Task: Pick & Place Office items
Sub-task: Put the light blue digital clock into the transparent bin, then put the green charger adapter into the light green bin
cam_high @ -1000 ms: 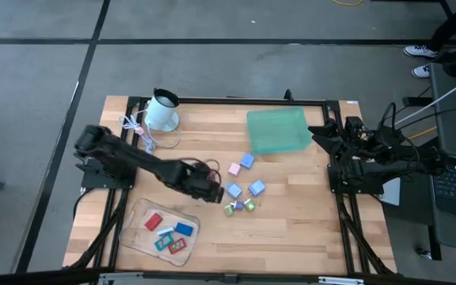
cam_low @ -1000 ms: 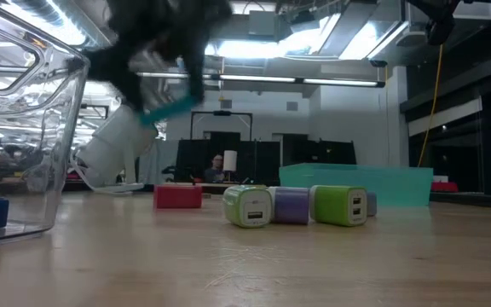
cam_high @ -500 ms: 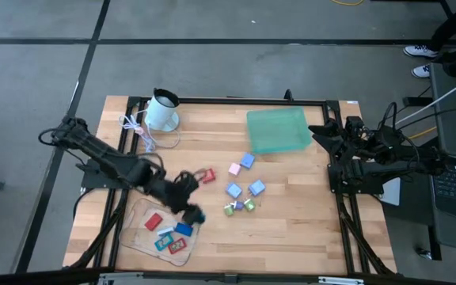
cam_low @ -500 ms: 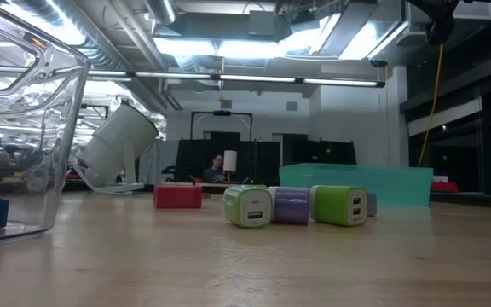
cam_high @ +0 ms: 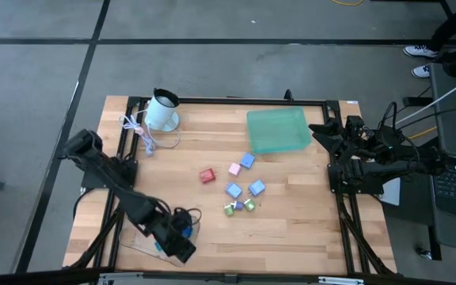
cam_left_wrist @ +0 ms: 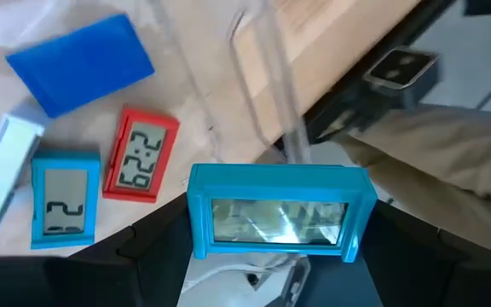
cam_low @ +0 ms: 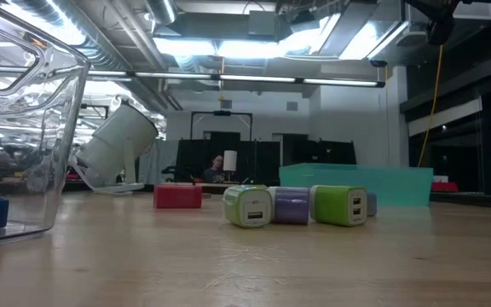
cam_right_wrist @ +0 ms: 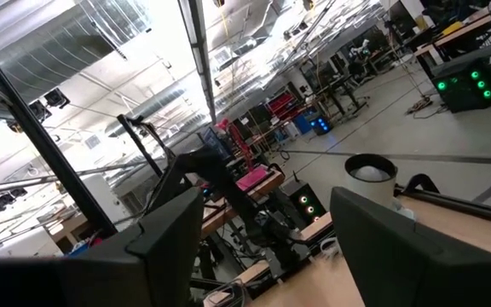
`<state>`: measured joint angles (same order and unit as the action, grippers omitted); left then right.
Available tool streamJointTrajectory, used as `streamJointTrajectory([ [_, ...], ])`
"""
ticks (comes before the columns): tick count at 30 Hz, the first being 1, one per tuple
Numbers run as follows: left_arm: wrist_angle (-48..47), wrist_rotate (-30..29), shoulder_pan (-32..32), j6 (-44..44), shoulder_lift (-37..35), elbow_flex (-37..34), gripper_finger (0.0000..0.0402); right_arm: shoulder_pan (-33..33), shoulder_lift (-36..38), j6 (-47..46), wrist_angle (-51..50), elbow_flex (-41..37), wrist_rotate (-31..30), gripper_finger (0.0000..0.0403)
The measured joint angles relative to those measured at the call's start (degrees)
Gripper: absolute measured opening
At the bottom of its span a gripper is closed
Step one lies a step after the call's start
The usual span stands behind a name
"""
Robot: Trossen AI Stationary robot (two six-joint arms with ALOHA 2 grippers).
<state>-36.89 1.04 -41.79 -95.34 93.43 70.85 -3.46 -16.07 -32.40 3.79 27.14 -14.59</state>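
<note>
Left gripper [cam_high: 182, 247] has swung from mid-table beside the loose blocks to the near edge, over the clear tray [cam_high: 130, 237], carrying a teal clock piece [cam_left_wrist: 278, 210] clamped between its fingers. A red piece [cam_high: 207, 176], earlier hidden under that gripper, now lies exposed on the wood, well behind it

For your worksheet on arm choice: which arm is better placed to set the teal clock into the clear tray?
Left. The left gripper holds the teal clock right above the clear tray, where other clocks already lie. The right gripper waits at the table's far right edge, fingers open and empty.
</note>
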Motion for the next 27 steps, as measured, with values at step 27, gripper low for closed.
streamJointTrajectory([
  [27, 0.75, 2.24, -2.15, -8.97, 4.33, -0.15, 0.0353, 0.02, 0.00, -0.17, -0.46, 0.01, 0.26, 0.0261],
])
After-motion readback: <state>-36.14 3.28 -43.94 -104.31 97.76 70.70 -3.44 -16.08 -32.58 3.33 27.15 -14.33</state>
